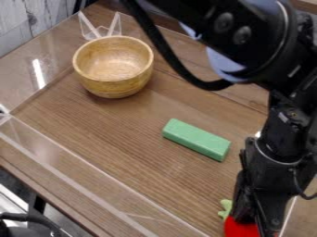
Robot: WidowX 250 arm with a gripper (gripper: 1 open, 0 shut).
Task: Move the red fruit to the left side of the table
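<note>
Camera view: pincer (257, 222) pointing straight down over near right corner of table (111, 139), fingers closed, seemingly pinching red fruit (234, 222). Only a red sliver and green leaf are showing, just left of fingertips. Fruit sitting directly under pincer, low on table. Left side lying well apart, across the wood. Green block (196, 139) lying near, up-left, long axis slanting. Bowl (113, 65) sitting at far left. Likely calling for lifting, then carrying leftward along near edge.

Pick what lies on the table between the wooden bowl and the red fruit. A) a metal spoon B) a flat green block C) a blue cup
B: the green block lies flat on the wood between the wooden bowl and the red fruit.
</note>
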